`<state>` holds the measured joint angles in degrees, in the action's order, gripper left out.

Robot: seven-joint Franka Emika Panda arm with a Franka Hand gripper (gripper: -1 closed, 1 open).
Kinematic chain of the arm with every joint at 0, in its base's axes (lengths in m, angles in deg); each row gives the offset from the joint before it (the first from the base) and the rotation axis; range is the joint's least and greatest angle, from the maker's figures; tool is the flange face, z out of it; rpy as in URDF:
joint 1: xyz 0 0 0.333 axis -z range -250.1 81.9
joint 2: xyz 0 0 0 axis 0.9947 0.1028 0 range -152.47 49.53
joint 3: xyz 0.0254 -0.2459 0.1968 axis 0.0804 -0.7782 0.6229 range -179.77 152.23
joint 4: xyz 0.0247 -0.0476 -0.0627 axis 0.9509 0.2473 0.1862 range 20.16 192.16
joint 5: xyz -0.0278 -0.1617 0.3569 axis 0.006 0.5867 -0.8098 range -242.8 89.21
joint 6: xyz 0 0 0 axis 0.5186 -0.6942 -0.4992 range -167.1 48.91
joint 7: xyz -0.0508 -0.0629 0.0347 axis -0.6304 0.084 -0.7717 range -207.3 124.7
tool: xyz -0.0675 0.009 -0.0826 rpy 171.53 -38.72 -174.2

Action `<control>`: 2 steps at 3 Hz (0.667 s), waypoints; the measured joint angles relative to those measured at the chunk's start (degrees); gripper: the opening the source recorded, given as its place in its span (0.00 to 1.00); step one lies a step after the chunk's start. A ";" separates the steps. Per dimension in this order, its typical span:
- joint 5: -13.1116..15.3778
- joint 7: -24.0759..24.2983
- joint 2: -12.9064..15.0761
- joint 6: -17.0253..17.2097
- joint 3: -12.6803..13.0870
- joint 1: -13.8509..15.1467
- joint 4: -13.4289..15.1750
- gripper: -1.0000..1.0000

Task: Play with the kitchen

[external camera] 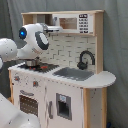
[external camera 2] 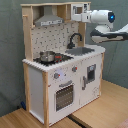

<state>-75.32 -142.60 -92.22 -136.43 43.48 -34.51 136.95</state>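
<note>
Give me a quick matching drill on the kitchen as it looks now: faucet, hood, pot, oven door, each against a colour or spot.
Things:
1. faucet
2. hood
3. pot
4. oven door

Descriptions:
A. grey, under the top shelf
B. black, curved over the sink
C. low on the front, below the knobs
D. metal, standing on the stove

Pairs: 1-B, 2-A, 3-D, 4-C
</note>
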 joint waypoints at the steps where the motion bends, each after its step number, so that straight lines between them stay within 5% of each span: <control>1: 0.00 -1.09 0.01 -1.32 -3.00 -3.99 2.59 0.00; 2: 0.00 -2.02 -0.08 -1.91 -6.18 -8.16 4.95 0.00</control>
<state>-75.32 -144.63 -92.30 -138.34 37.30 -42.67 141.90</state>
